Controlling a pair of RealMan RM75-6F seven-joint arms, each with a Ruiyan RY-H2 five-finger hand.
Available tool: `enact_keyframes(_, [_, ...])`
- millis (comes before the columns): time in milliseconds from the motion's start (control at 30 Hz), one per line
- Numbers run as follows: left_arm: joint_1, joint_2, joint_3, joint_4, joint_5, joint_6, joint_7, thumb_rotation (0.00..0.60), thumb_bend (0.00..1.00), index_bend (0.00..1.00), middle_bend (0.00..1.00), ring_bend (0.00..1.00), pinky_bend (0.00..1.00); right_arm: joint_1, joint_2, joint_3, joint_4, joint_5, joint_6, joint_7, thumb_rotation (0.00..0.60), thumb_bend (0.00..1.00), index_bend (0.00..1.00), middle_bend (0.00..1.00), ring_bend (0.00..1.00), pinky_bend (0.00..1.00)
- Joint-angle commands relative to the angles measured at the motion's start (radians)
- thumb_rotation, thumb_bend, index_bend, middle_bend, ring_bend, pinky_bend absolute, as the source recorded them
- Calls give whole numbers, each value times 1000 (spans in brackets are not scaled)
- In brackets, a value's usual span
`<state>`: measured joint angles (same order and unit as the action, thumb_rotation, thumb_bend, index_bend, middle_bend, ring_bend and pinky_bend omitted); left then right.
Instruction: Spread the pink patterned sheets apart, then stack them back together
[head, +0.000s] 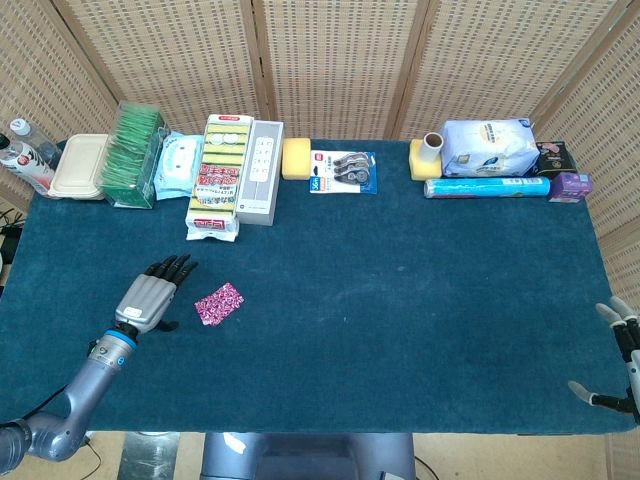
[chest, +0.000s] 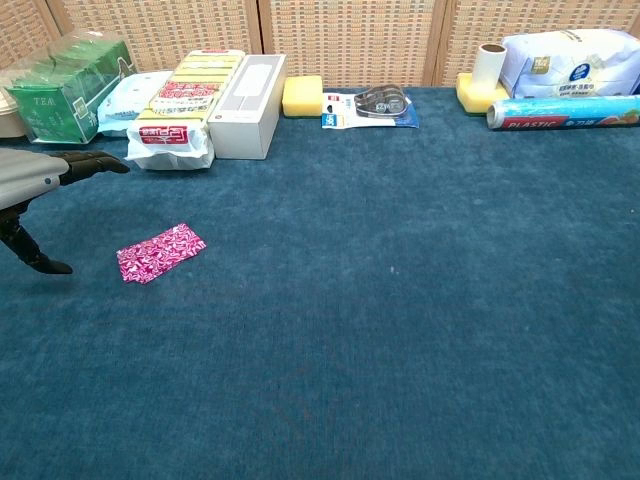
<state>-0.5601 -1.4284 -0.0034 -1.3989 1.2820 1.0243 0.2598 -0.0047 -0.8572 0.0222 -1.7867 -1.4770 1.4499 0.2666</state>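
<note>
Seemingly stacked, the pink patterned sheets (head: 218, 303) lie as one small pile on the near-left of the bench (head: 400, 270); whether spreading is done or yet to start cannot be read. Their long axis runs diagonally, near-left to far-right. Just beside them, apart, the left robot hand (head: 147, 297) is spread wide, holding nothing. The right robot hand (head: 618, 352) sits at the bench's near-right corner, fingers apart, holding nothing.

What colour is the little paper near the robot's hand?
Pink with a white swirly pattern; the chest view shows it best.
</note>
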Motion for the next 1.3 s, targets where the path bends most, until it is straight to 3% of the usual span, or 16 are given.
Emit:
enact_keyframes(33, [2, -24, -1, 29, 27, 13, -31, 600, 76, 3, 0, 0, 145, 2, 0, 1, -1, 2, -3, -3, 600, 0, 72, 0, 0, 0])
enact_keyframes(633, [1, -111, -31, 83, 16, 13, 38, 600, 75, 3, 0, 0, 144, -2, 2, 3, 1, 3, 3, 5, 600, 0, 73, 0, 0, 0])
enact_keyframes(1300, [-11, -162, -61, 57, -45, 5, 171, 600, 75, 3, 0, 0, 144, -4, 6, 5, 2, 5, 7, 17, 600, 0, 73, 0, 0, 0])
